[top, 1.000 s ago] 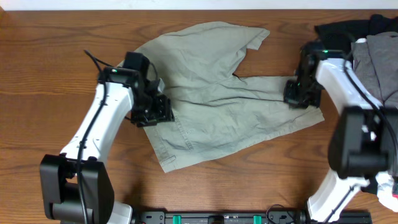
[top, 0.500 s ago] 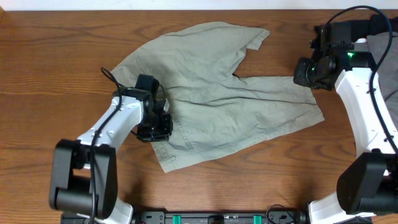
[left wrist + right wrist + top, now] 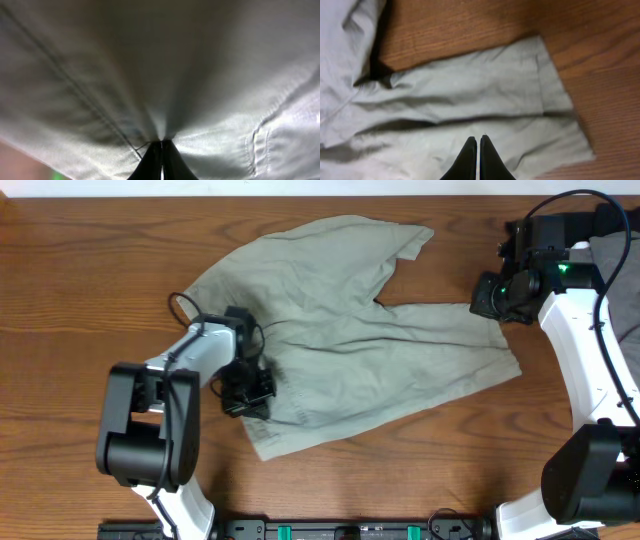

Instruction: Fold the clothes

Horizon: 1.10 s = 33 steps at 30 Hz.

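Observation:
The clothes [image 3: 350, 350], a pale khaki-green pair of shorts, lie spread across the middle of the table with both legs pointing right. My left gripper [image 3: 247, 388] sits at the waistband on the left side. In the left wrist view its tips [image 3: 161, 142] are shut on a pinched ridge of the cloth [image 3: 200, 75], which fills that view. My right gripper [image 3: 485, 300] hovers by the hem of the near leg. In the right wrist view it [image 3: 479, 138] is shut above the leg fabric [image 3: 470, 95], and no cloth shows between its fingers.
A darker grey garment [image 3: 622, 275] lies at the table's far right edge, behind the right arm. Bare wooden table [image 3: 80, 260] surrounds the shorts on the left, front and back.
My left gripper slid down along the waistband and shut on the fabric. My right gripper came up off the leg hem and moved toward the back right, then stayed still.

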Tool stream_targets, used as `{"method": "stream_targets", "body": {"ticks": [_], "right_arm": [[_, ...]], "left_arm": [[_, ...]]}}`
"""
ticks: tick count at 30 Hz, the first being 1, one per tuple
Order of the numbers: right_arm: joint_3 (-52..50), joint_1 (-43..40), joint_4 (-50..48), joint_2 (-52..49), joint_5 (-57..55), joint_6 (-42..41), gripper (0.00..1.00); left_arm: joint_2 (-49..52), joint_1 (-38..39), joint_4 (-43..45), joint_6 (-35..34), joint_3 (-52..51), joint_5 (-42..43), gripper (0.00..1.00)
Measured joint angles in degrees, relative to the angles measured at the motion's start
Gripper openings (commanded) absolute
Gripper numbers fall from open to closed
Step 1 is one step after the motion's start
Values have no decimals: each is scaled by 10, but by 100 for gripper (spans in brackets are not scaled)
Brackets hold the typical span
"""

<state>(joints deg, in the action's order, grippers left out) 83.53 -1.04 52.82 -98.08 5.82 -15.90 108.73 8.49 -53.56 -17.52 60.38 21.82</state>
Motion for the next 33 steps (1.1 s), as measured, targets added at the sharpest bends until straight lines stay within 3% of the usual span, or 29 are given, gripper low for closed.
{"method": "stream_targets", "body": {"ticks": [7,14,20,23,30,32,33], "right_arm": [[0,0,-31,0,5,-26,4],[0,9,-121,-3,11,-38,16],[0,49,-204,-68,39,-21,42],[0,60,-240,-121,71,2,50],[0,64,-322,-235,174,45,51],[0,64,-343,-252,205,52,46],[0,64,-346,-257,216,56,42]], "left_arm": [[3,-168,-28,-54,6,-58,6],[24,-292,-26,-53,70,-135,6],[32,-300,-63,-30,136,-176,7],[28,-300,-72,-21,156,-179,8],[-30,-287,-78,33,164,-142,17],[-45,-270,-76,59,166,-119,17],[-49,-261,-76,70,167,-111,22]]}}
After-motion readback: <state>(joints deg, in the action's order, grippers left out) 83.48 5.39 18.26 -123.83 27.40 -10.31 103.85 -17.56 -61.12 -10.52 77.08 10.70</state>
